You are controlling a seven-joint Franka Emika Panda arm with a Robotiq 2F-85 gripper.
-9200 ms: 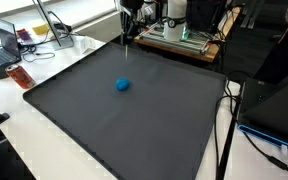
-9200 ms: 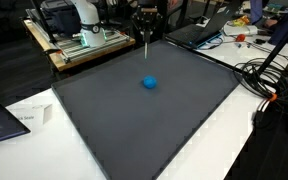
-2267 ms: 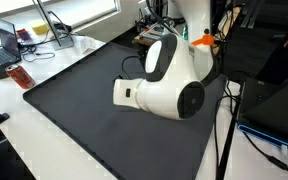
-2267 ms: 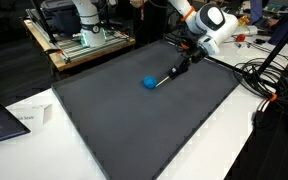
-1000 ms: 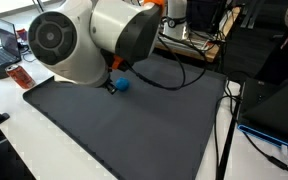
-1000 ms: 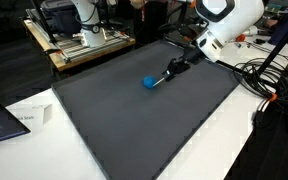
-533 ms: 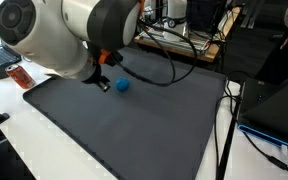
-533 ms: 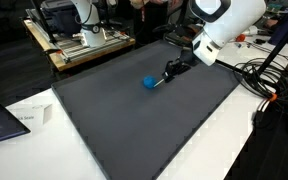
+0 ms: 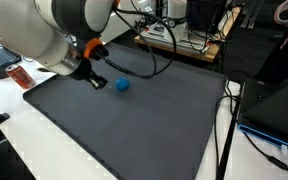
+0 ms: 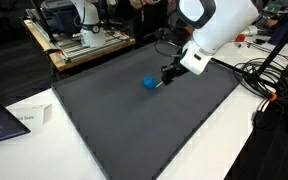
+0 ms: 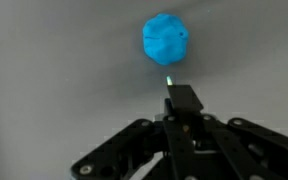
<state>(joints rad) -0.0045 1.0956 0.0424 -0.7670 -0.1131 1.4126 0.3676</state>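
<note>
Well, the blue ball (image 11: 166, 40) lies loose and untouched on the dark mat (image 9: 134, 130) covering the table (image 10: 234, 128), while the jaws, low beside it, are clamped on what looks like a thin stick (image 10: 160, 81), its tip just short of the ball.

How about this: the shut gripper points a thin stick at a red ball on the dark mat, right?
No: the ball is blue, not red, as the wrist view shows. The shut gripper does point a thin stick at it on the dark mat.
</note>
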